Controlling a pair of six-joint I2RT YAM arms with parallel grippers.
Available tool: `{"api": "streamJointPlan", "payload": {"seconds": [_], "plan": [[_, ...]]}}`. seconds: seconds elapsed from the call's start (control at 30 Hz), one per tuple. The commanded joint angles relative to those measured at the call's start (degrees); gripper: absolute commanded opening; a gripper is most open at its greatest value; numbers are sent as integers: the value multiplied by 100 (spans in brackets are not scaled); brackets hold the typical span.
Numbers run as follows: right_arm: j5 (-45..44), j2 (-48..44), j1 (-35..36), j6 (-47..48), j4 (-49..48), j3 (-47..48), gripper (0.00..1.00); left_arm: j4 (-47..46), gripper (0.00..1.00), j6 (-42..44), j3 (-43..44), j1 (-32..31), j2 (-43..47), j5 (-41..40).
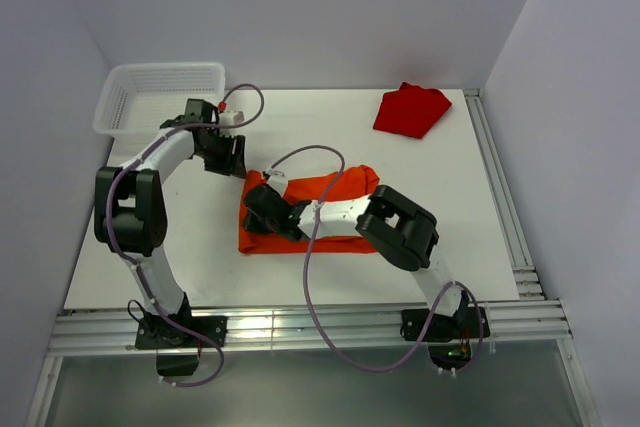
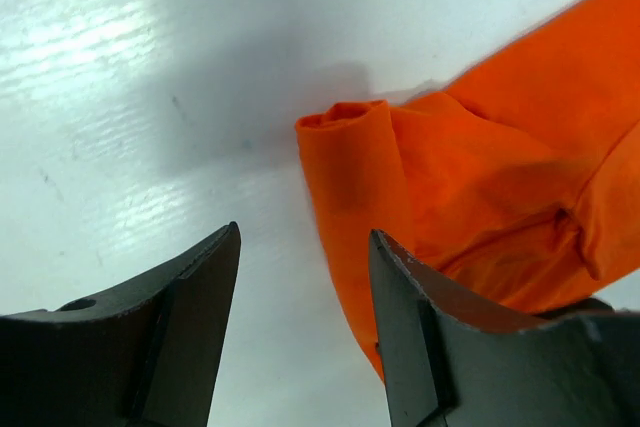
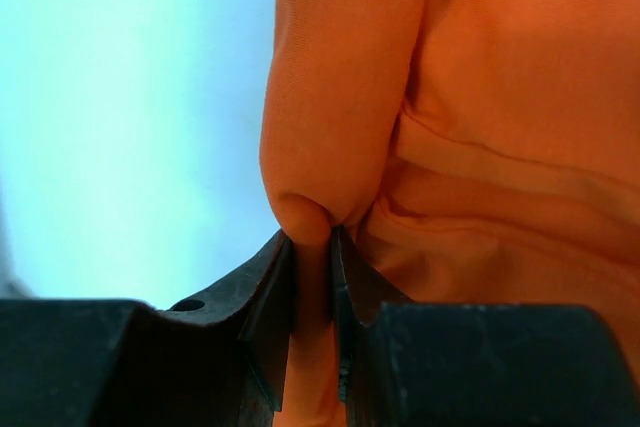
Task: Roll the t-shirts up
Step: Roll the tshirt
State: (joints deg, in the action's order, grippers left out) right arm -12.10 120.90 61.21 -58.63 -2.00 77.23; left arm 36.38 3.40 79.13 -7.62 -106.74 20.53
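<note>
The orange t-shirt [image 1: 325,192] lies folded into a long band in the middle of the table. My right gripper [image 1: 258,215] sits at its left end, shut on a fold of the orange cloth [image 3: 330,147]. My left gripper [image 1: 228,159] hangs just above the band's upper left corner, open, its fingers [image 2: 400,327] straddling the bare table beside the orange edge [image 2: 350,187] and holding nothing. The darker red t-shirt [image 1: 410,110] lies bunched at the far right of the table.
A white mesh basket [image 1: 130,97] stands at the far left corner. A metal rail [image 1: 500,197] runs along the table's right edge and another along the front. Walls close in at the left, back and right.
</note>
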Motion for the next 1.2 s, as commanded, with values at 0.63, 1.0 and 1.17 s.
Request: {"api": "streamJointPlan", "payload": {"seconds": [0.63, 1.0, 1.17], "plan": [[1377, -207, -224, -851, -2797, -1667, 25, -333, 58, 443, -1075, 243, -66, 1163], [473, -585, -127, -720, -1481, -1343, 54, -720, 38, -120, -1189, 173, -199, 470], [-415, -892, 118, -483, 64, -694, 58, -799, 38, -199, -1286, -11, -23, 171]]}}
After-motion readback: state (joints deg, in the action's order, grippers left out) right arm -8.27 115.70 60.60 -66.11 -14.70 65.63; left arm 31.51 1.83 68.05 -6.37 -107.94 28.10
